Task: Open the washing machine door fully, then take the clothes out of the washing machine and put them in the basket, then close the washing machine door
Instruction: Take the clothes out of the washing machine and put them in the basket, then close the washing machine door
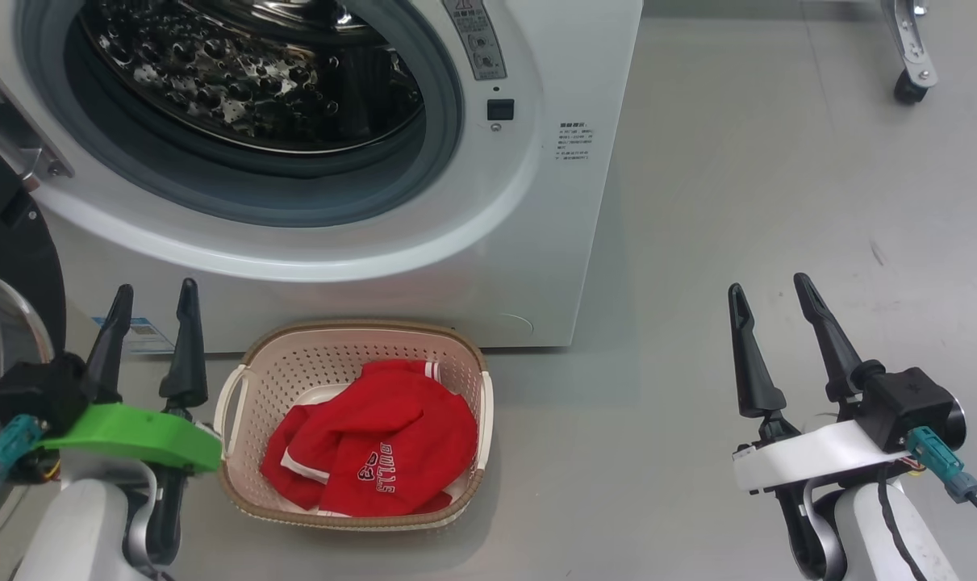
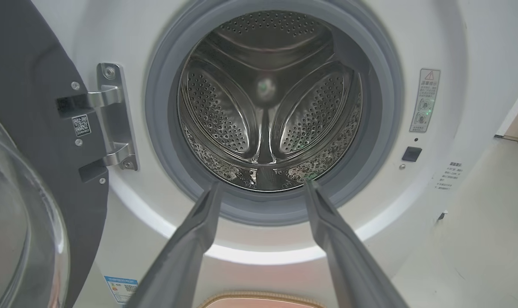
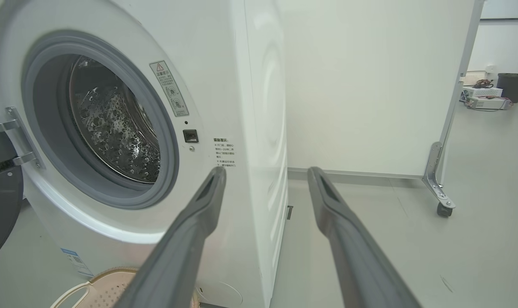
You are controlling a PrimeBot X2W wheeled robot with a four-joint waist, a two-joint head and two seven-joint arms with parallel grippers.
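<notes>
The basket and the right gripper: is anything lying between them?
Nothing. In the head view, the stretch from the basket to the right gripper is bare grey floor.

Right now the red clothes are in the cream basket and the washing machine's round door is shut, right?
No, the big round black-rimmed glass door of the white washing machine stands open, as the left wrist view shows. The red clothes lie in the cream perforated plastic basket.
</notes>
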